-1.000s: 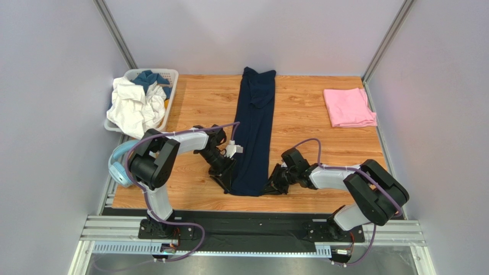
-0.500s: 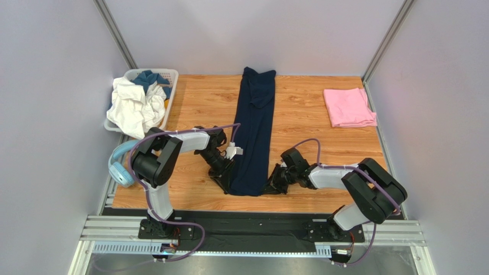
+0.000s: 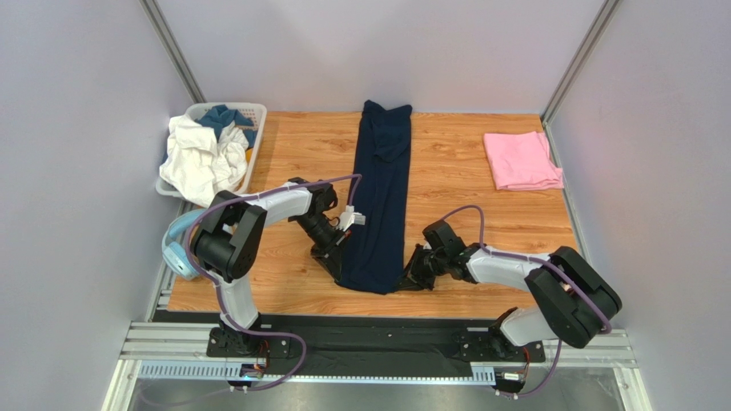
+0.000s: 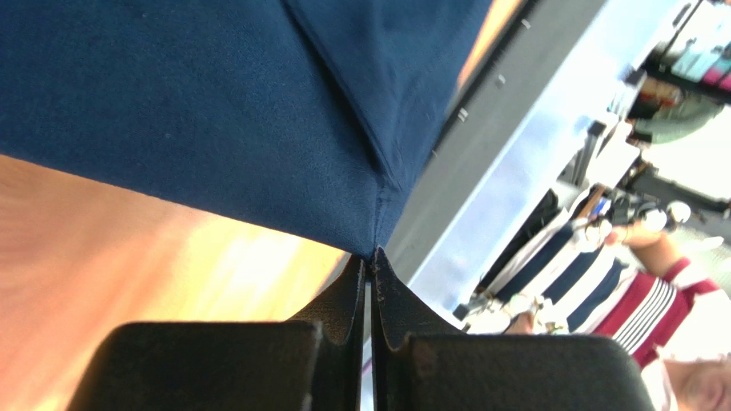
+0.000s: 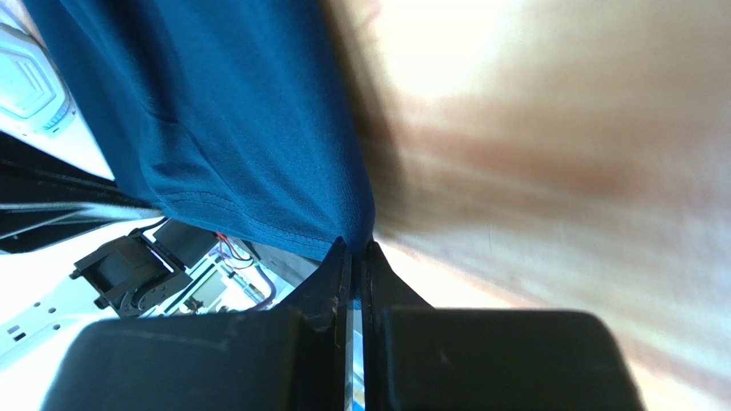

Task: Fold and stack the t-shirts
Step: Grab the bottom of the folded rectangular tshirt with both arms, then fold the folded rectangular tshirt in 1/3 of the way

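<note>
Wood-grain tabletop (image 3: 292, 145) fills a booth of pale walls, with a metal rail (image 3: 377, 347) carrying both arm bases along its near edge.

Just beyond the rail, the left gripper (image 3: 333, 255) is closed on the near-left corner of the navy t-shirt (image 3: 382, 197). In the left wrist view, its fingertips (image 4: 371, 257) meet with only the cloth's point pinched between them. The right gripper (image 3: 412, 274) is likewise clamped on the near-right corner, where the stitched hem runs into its closed tips (image 5: 353, 248). A band of bare wood lies between the shirt's near hem and the table's near edge.

From there the navy t-shirt runs as a long narrow strip up the middle of the table, its far end reaching the back edge. Open wood lies on both sides of it.

At the left edge, light-blue headphones (image 3: 178, 248) sit beside the left arm's elbow. Farther back on the left, a white laundry basket (image 3: 257, 116) heaped with white cloth (image 3: 197, 158) overhangs the table's corner. At far right, the folded pink t-shirt (image 3: 520, 160) lies flat near the right edge, well apart from the navy one.
</note>
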Robot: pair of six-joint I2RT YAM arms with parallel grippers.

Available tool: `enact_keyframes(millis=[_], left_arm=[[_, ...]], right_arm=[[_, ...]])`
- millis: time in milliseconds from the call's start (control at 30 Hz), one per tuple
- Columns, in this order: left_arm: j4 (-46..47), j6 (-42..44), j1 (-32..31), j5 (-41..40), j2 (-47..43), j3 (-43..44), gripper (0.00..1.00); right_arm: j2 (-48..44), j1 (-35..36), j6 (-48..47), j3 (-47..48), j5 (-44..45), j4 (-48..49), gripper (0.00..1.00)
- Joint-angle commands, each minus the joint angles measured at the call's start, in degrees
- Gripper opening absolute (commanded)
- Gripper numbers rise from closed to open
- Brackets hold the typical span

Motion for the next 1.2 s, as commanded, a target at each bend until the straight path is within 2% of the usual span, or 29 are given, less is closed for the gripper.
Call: enact_keyframes(millis=[0,367,833,1000,1167], left_arm=[[-10.1,8.0,0.3,3.5,-3.4,1.8,0.0],[-15.5,12.7,-1.1,7.4,-3.3,4.4,0.02],[-18.0,15.3,-5.1,8.2,-4.2,5.8,0.05],[-18.8,13.4,-5.2,8.4,-2.8,7.5,0.05],[-18.7,11.5,-4.8,7.5,-1.3,11.6,0.03]], right_arm=[[-5.2,-0.1,-1.6,0.9,2.5,-5.5,0.0],[-19.0,-0.1,-0.4,0.7,3.3,-15.2,0.0],[-30.6,0.0,-0.1,3.4,2.6,-26.0,0.0],[-29.9,-0.1,-0.1,4.3,1.9,-24.3,0.0],[-21.4,-0.4,-3.7,10.8,1.6,-23.0,0.0]])
